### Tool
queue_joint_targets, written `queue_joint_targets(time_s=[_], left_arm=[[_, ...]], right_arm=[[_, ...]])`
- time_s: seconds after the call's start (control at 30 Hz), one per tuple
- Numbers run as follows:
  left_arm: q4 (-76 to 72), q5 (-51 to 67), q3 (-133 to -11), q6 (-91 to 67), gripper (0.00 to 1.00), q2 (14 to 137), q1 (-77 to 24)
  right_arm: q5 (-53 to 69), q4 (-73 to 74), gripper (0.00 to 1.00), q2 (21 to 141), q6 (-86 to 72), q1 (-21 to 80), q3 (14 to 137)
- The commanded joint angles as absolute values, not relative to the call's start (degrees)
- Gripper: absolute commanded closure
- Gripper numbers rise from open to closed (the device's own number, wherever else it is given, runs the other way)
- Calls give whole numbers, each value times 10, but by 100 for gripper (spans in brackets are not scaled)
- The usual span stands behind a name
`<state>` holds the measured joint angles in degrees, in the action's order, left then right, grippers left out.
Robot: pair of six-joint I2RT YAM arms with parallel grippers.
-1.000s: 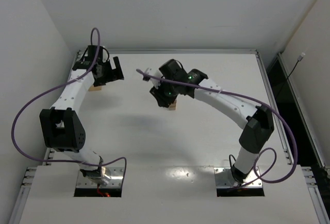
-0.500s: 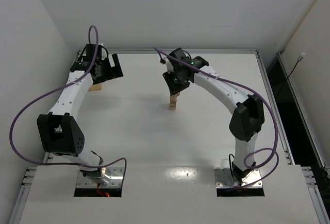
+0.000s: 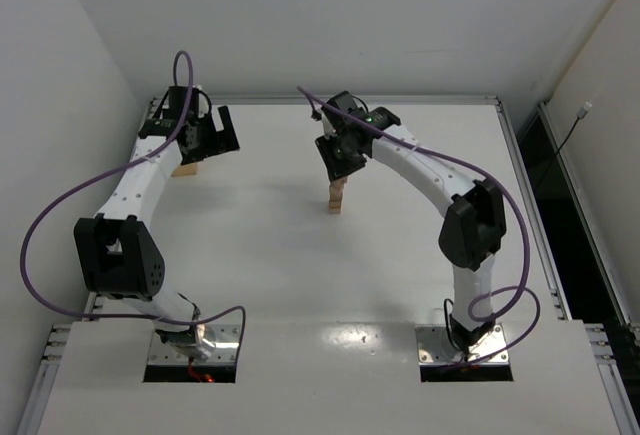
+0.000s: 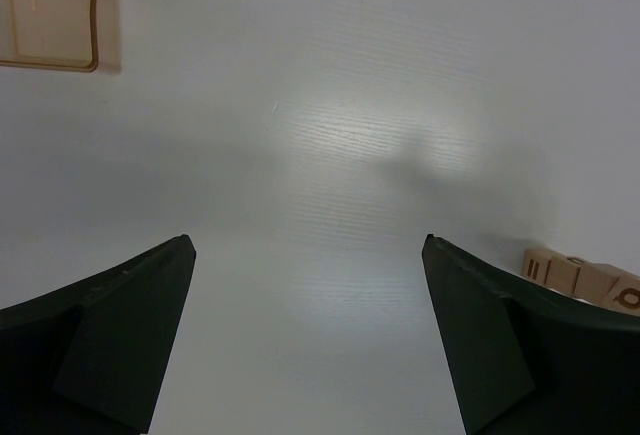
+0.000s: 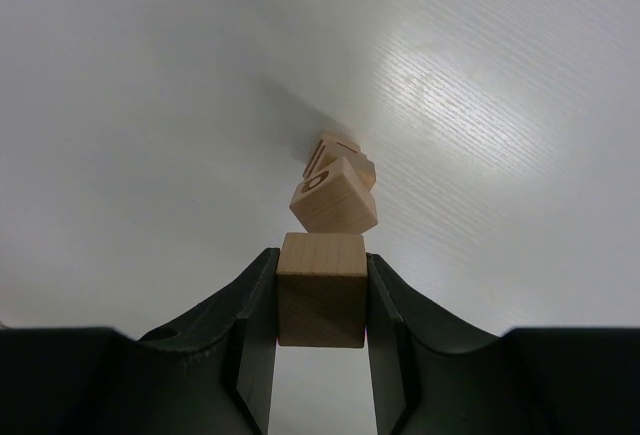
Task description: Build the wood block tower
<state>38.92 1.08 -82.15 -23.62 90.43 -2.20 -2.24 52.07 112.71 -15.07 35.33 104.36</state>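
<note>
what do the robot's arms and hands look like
The left arm and right arm have white tubular links with chunky black joint housings. A purple cable loops along each. A small green light glows near the right wrist. The left hand and right hand each have two flat, black, tapered fingers.

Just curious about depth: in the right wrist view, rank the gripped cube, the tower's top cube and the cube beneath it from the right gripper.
1. Gripped cube, clamped in the right gripper.
2. Tower's top cube, just ahead.
3. Cube beneath it, farther down.
</note>
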Motion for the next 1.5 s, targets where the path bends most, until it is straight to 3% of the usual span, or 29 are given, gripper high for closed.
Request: queue_joint_targets(time_s=[0.0,1.07,1.47], left_arm=[[376,8,-822,-240,4,901,-26],[376,29,-822,-235,4,906,-26],[376,29,-822,-235,4,906,-26]], right_arm=[[-29,511,100,1137,-160,352,1072],[-24,505,100,1165,-139,352,1083],[-24,505,67,1171,-139,347,1078]])
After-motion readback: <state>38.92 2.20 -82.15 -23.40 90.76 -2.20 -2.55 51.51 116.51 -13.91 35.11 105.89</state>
